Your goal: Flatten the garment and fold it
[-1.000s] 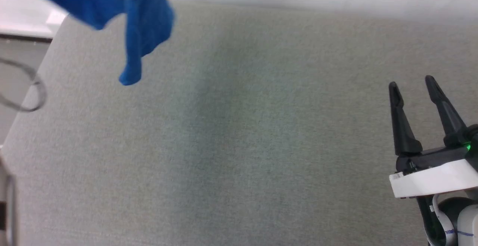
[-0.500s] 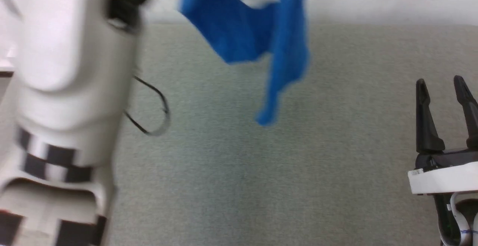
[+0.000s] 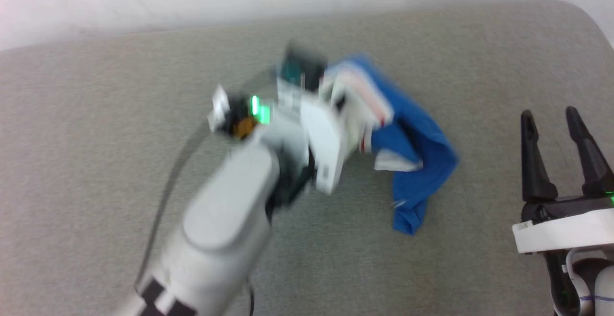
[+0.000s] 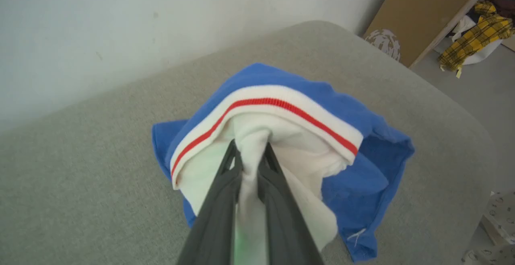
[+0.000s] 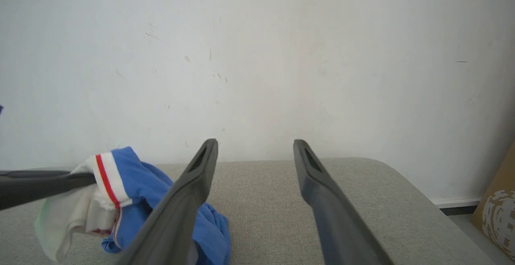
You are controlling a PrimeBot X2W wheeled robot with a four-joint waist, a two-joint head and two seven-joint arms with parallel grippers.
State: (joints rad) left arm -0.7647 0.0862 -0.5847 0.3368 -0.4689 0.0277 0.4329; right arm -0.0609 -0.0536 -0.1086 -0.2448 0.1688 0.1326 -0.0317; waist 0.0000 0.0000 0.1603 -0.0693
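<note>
The garment is a crumpled royal-blue shirt with a white sleeve and red-and-white trim, resting bunched on the grey table right of centre. My left gripper is shut on a fold of the white sleeve fabric, holding that part lifted while the blue body droops onto the table. The left arm is blurred in the head view. My right gripper stands open to the right of the garment, apart from it. In the right wrist view the garment lies left of my open right gripper.
A white wall runs behind the table. The table's rounded right corner is close to the garment. Beyond it on the floor stand a brown board and a heap of yellow plaid clothes.
The head camera has swung. The garment hung in the air from my left gripper before; now its blue body rests on the table. The right gripper stays open.
</note>
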